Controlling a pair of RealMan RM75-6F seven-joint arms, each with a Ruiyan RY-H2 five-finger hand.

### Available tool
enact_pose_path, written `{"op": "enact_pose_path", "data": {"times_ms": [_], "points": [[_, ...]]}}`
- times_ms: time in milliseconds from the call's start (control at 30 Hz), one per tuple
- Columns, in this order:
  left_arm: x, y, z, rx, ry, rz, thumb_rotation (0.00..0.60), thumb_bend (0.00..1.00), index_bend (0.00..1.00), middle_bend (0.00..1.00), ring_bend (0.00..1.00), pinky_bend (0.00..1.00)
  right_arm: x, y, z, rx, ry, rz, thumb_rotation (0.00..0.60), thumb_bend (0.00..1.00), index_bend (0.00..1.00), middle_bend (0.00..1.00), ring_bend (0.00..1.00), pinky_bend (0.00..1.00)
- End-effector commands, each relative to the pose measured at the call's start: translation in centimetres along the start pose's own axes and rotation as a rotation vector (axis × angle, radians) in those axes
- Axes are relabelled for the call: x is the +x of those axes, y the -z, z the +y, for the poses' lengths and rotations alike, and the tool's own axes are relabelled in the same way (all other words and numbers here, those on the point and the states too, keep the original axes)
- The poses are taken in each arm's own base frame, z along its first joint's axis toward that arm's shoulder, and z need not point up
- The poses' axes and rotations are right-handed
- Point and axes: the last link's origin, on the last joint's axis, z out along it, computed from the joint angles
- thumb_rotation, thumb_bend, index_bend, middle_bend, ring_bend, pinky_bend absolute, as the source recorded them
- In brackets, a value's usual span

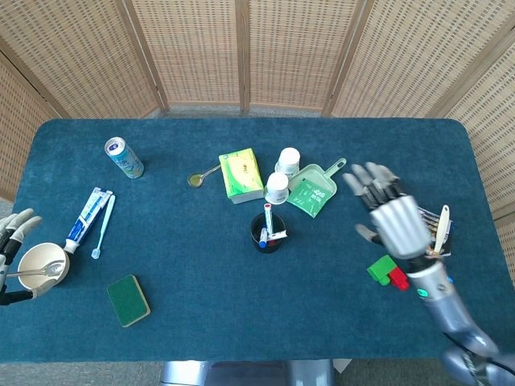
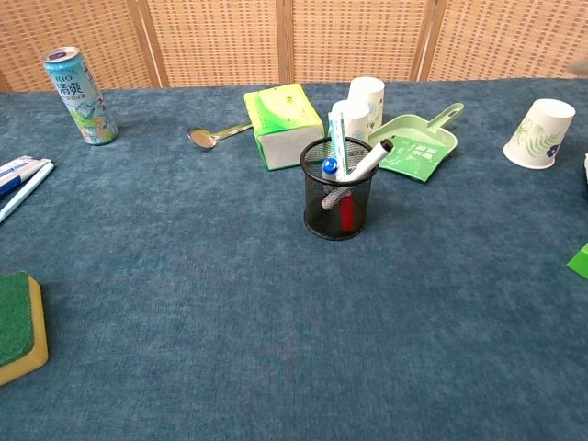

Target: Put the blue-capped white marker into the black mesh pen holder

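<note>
Marker (image 2: 330, 168): upright in pen holder (image 2: 338, 205), mid-counter.
Behind holder: tissue box (image 2: 281, 124), cups (image 2: 366, 95), dustpan (image 2: 414, 147).
Right hand (image 1: 392, 217): fingers wide, empty.
Left hand (image 1: 14, 239): left edge, fingers apart.

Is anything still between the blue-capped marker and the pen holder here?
Nothing visible. The marker already stands inside the pen holder, beside other pens. The right hand hangs open, off to the side.

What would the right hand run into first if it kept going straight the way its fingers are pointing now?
Likely nothing on the table. In the head view the right hand is open and raised, fingers aimed toward the table's far edge. It covers where the paper cup stands, but appears well above it; depth is unclear.
</note>
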Motion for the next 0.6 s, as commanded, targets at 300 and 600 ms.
{"op": "enact_pose_path", "data": {"times_ms": [300, 600], "points": [[-1.2, 0.9, -0.9, 0.022, 0.012, 0.007, 0.6, 0.03, 0.1, 0.0, 0.0, 0.05, -0.1, 9.6, 4.1, -0.385, 0.023, -0.134, 0.6, 0.32, 0.07, 0.0, 0.0, 0.08], [-1.9, 1.3, -1.5, 0.029, -0.017, -0.008, 0.6, 0.03, 0.1, 0.0, 0.0, 0.05, -1.0, 14.3, 5.8, -0.508, -0.032, -0.154, 0.6, 0.26, 0.1, 0.0, 0.0, 0.0]]}}
